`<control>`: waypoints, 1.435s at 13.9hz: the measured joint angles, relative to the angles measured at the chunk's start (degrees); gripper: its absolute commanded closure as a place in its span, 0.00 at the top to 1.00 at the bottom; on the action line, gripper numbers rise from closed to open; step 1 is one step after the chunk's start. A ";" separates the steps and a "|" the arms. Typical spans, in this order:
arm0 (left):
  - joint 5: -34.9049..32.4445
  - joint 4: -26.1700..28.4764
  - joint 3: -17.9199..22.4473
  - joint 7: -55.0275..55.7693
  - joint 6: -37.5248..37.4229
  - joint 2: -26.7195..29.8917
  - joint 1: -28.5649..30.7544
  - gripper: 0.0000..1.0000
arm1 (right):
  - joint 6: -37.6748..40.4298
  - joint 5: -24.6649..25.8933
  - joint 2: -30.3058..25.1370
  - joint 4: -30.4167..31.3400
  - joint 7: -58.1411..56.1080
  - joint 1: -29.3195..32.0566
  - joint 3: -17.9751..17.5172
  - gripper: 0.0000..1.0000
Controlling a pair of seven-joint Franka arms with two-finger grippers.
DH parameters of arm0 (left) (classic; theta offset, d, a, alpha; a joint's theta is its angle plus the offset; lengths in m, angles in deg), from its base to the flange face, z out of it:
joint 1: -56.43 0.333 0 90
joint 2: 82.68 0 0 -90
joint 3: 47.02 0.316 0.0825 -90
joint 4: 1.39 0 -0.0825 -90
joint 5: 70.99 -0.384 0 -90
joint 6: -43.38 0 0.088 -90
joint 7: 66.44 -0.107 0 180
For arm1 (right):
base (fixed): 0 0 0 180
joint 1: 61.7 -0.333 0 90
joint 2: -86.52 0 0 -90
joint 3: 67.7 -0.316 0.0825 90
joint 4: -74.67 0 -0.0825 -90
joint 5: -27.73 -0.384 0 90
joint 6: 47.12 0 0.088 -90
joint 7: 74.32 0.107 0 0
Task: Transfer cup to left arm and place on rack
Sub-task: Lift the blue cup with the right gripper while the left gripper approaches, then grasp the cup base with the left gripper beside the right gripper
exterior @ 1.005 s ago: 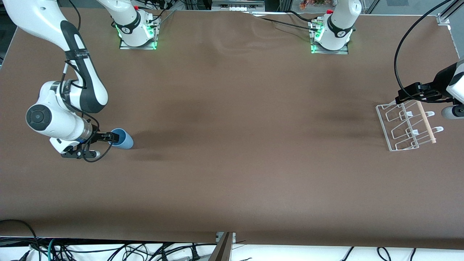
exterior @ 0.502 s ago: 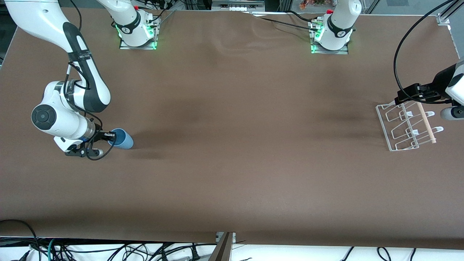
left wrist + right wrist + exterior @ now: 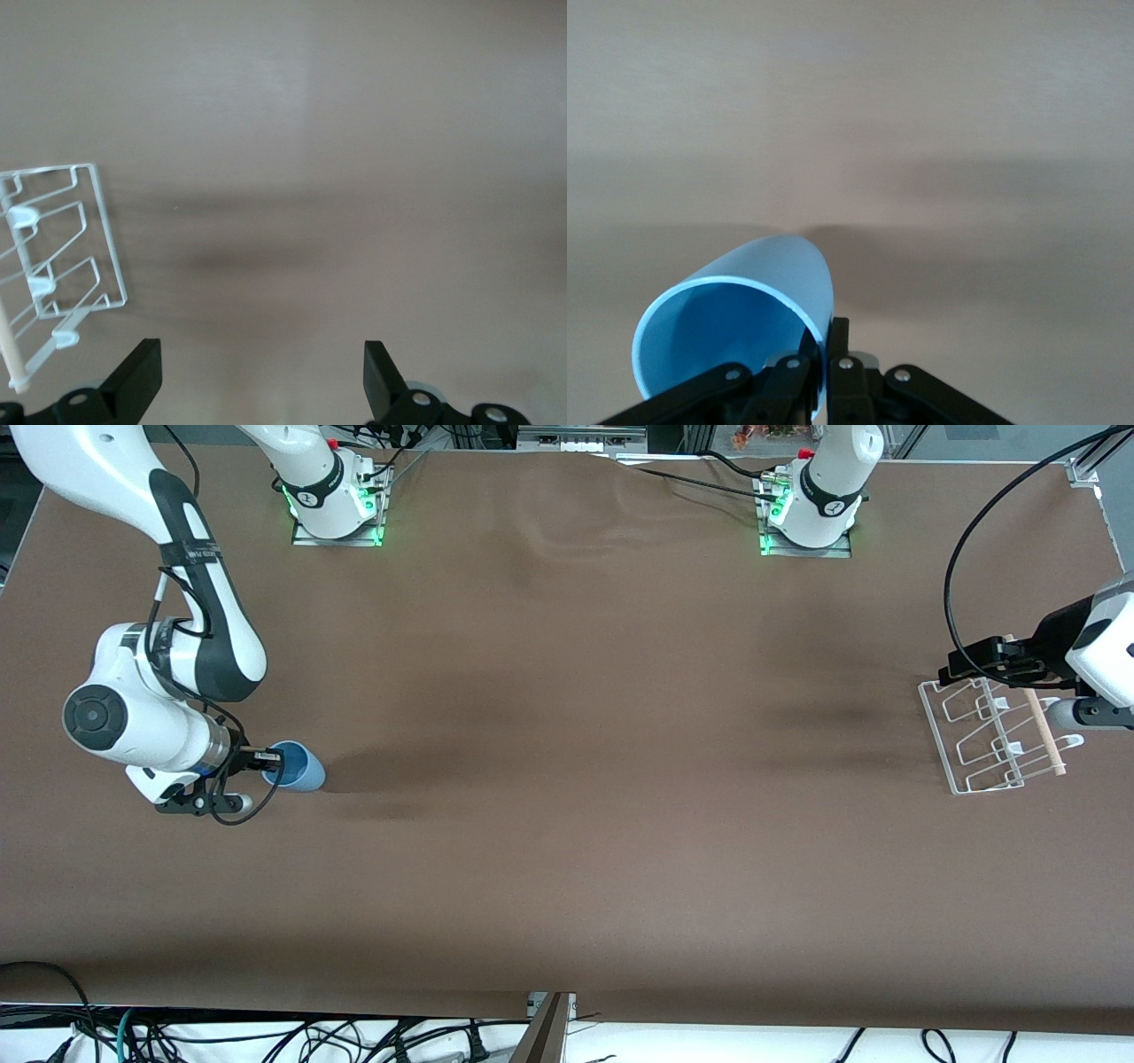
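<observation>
Right gripper (image 3: 268, 759), at middle left of my front view, is clamped on the rim of the blue cup (image 3: 299, 768) standing on the table (image 3: 567, 797). Left gripper (image 3: 961, 666) hangs spread wide over the white rack (image 3: 966, 735) at right edge.

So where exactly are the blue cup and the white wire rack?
cup (image 3: 775, 274), right wrist view, on its outer blue wall near the rim.
rack (image 3: 939, 726), front view, on the white wire edge toward the table's middle.
</observation>
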 measured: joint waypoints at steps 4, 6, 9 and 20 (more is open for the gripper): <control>7.45 0.25 0.05 -21.89 0.00 -0.08 0.14 1.00 | 9.53 -15.66 -0.16 -6.90 0.05 -3.28 -0.16 0.00; 10.34 0.85 -0.04 -35.88 0.13 -0.26 0.03 1.00 | 9.73 -24.33 -0.11 -7.68 0.04 -5.42 -0.37 0.00; 11.84 1.61 -2.98 -55.18 3.42 -0.50 -0.24 1.00 | 8.26 -36.18 0.81 -8.13 0.19 -9.69 -0.59 0.00; 12.00 13.55 -22.52 -75.90 36.43 -0.91 -1.06 1.00 | -11.33 -66.73 3.88 -13.02 0.31 -26.65 -0.93 0.00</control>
